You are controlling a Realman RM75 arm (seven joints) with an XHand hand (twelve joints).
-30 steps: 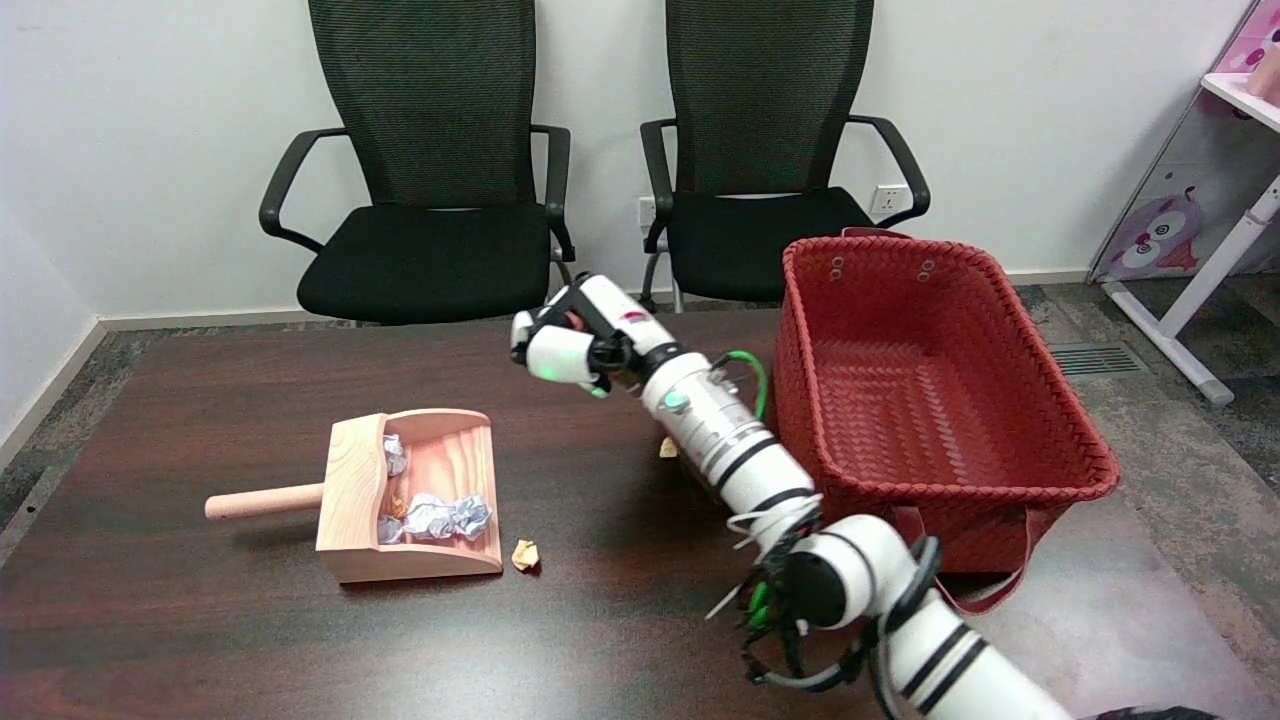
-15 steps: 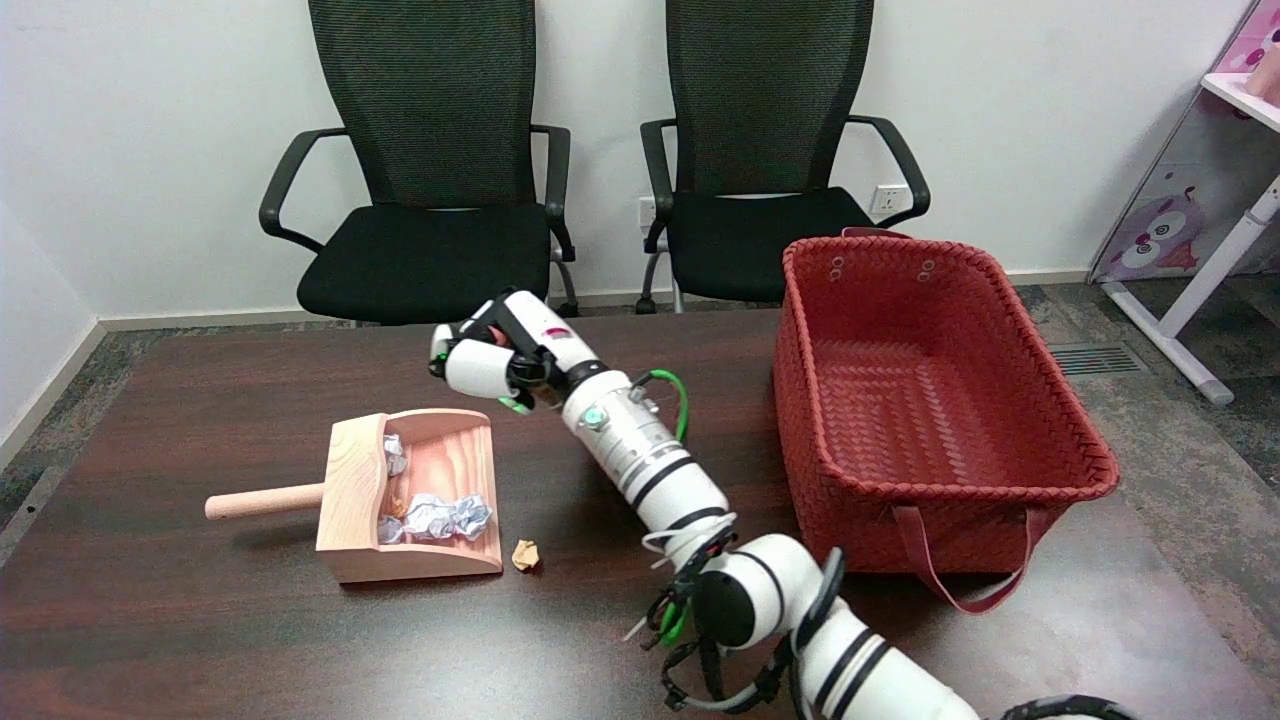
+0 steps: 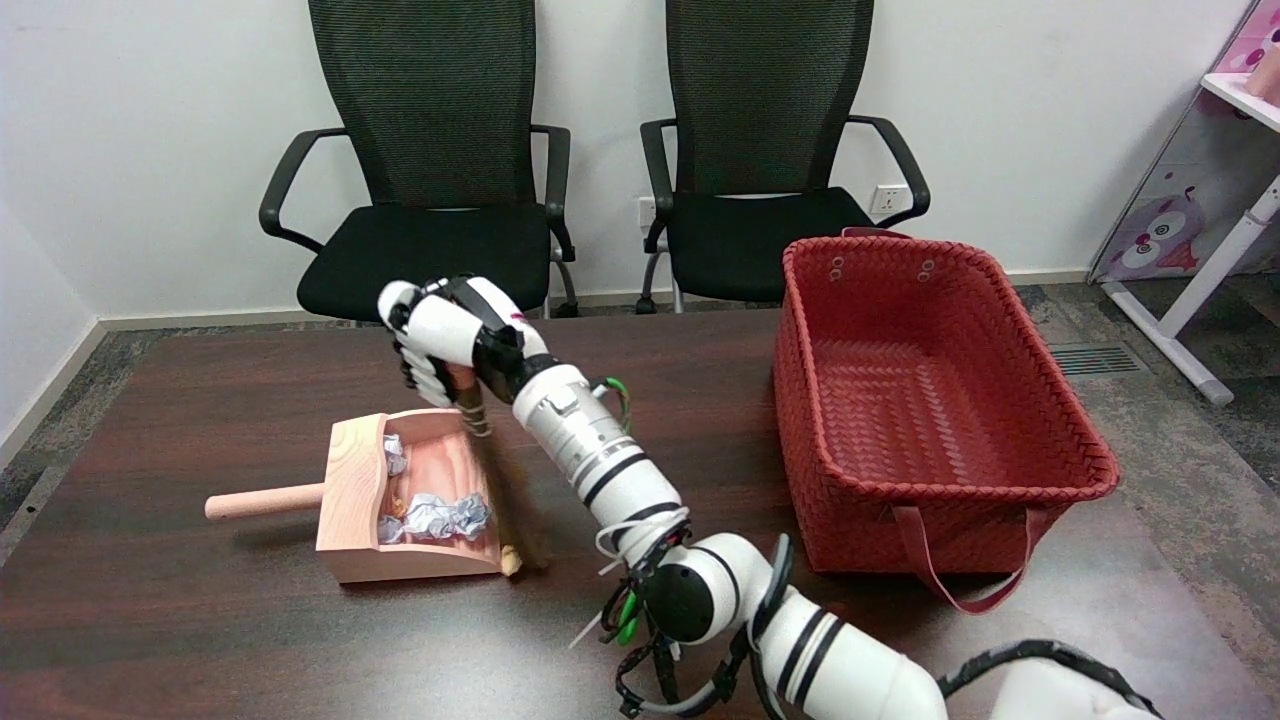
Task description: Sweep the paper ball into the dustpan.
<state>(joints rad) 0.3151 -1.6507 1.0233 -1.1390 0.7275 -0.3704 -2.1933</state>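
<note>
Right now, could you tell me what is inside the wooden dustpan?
The dustpan holds crumpled paper balls near its open front, plus one farther back. The brush in the right hand covers its right wall, so anything behind it stays hidden.

Right hand (image 3: 440,335) raised, fingers curled around a brush's handle

Dustpan (image 3: 352,500) lies left of the basket (image 3: 860,470) on the table (image 3: 180,640), paper balls (image 3: 440,515) inside.

red woven basket (image 3: 940,380) on table (image 3: 180,400), two black chairs (image 3: 430,180)
</note>
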